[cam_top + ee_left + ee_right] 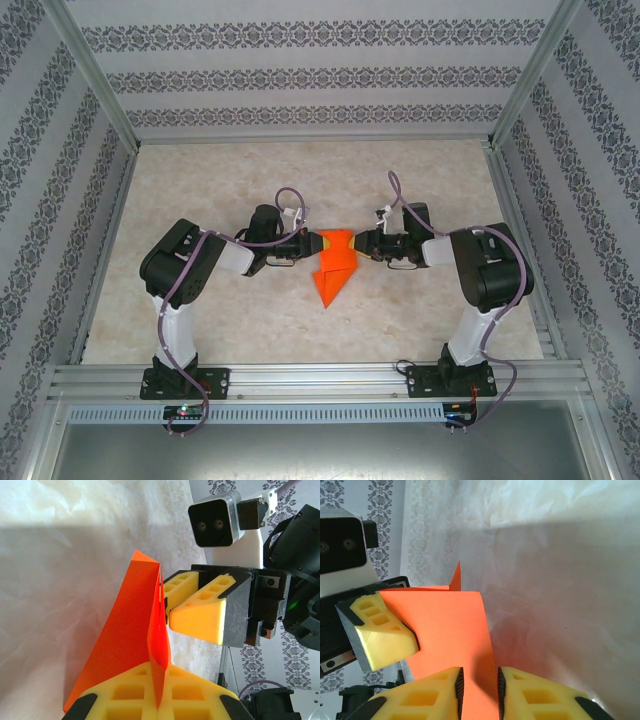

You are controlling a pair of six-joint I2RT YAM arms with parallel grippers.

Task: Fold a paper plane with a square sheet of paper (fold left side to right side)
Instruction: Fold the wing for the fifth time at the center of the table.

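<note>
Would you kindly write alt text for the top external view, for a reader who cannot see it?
A folded orange paper sits mid-way across a marbled table, its point aimed at the near edge. The left hand and the right hand reach in from opposite sides to its wider far end.

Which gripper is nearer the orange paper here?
Left. The left gripper pinches a raised edge of the paper. The right gripper is at the opposite edge, its fingers slightly apart with paper between them.
</note>
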